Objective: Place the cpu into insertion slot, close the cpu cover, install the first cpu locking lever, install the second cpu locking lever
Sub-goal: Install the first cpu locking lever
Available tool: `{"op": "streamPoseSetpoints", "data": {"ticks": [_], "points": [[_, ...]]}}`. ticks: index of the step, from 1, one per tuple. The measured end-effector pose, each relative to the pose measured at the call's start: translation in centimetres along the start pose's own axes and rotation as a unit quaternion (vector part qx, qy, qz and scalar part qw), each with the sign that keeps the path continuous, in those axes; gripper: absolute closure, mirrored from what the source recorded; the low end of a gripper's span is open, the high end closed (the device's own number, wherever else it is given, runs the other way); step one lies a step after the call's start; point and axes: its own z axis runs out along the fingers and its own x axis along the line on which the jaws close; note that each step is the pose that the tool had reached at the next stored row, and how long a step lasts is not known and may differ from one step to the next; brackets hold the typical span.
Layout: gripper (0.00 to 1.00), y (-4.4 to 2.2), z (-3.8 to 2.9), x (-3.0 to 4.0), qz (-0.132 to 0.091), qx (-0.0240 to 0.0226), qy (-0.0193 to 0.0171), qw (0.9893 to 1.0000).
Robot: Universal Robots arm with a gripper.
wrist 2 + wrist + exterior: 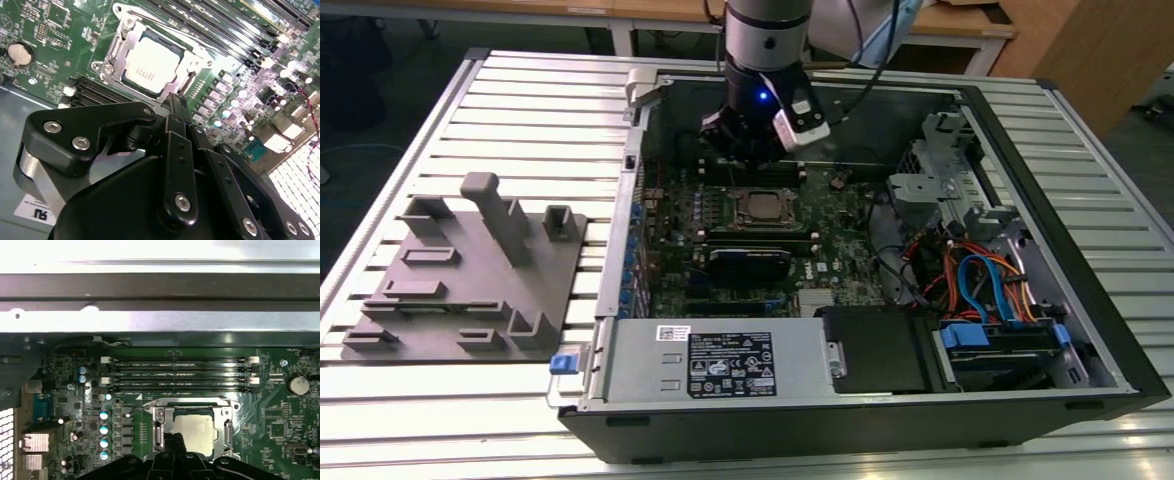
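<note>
- The cpu (149,64) was sitting flat in the insertion slot (739,208), dull silver top facing up out of the case.
- It's square, so no real long axis. Its edges lined up square with the slot, and one pair ran parallel to the long black memory slots (175,375) just beside it.
- The cpu cover (227,426) was lying down around the chip, with the metal top showing through the square opening.
- A thin wire lever (165,31) lay along the slot's edge on a memory-slot side. Couldn't tell from these shots whether it was hooked in.
- The gripper (174,102) hung low over the green motherboard (280,410), right by the insertion slot.
- The fingers (175,130) looked pressed together at the tips with nothing between them. In both wrist views the tips sat right at the cpu's near edge; couldn't tell if they touched it.
- In the exterior view the arm came down into the open computer case (854,410) from its far wall.
- The case lay on its side on the slatted counter (507,120). A gray fixture block (467,270) stood well apart from it, on the exterior view's left.
</note>
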Motion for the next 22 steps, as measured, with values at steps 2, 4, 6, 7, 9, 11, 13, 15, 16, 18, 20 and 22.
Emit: {"op": "streamPoseSetpoints", "data": {"ticks": [2, 4, 6, 7, 9, 11, 13, 15, 16, 18, 20, 22], "points": [[0.90, 0.00, 0.00, 0.44, 0.000, 0.0000, 0.0000, 1.0000], [0.90, -0.01, 0.00, 0.75, 0.000, -0.0001, -0.0001, 1.0000], [0.90, 0.00, 0.00, 0.81, 0.000, -0.0001, 0.0000, 1.0000], [0.90, -0.01, -0.01, 0.88, 0.000, 0.0000, 0.0000, 1.0000], [0.90, -0.02, -0.02, 1.17, 0.000, -0.0001, 0.0000, 1.0000], [0.90, -0.03, -0.03, 1.64, 0.000, -0.0001, 0.0000, 1.0000], [0.90, -0.04, -0.03, 2.15, 0.000, -0.0002, -0.0001, 1.0000], [0.90, -0.05, -0.04, 2.67, 0.000, -0.0002, 0.0000, 1.0000], [0.90, -0.05, -0.05, 2.94, 0.000, -0.0003, 0.0000, 1.0000], [0.90, -0.06, -0.08, 3.38, 0.000, -0.0003, -0.0001, 1.0000], [0.90, -0.05, -0.15, 3.63, 0.000, -0.0001, 0.0000, 1.0000], [0.90, 0.00, -0.28, 3.75, 0.000, -0.0002, 0.0000, 1.0000]]}}
